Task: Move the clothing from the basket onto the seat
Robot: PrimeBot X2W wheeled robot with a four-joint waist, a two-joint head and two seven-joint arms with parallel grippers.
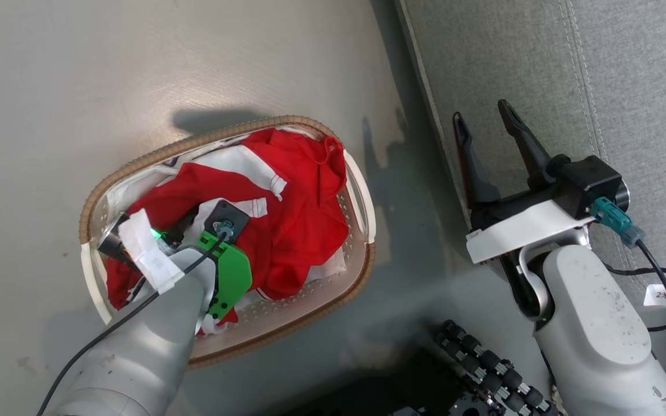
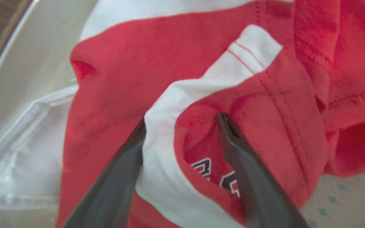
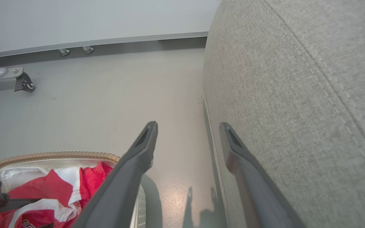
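The clothing [image 1: 298, 219] fills the basket [image 1: 263, 123], left hand [image 2: 181, 122] spread among it.

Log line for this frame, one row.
step: grab | left tool: open, straddling a fold of clothing in basket | right tool: open, empty, over seat edge
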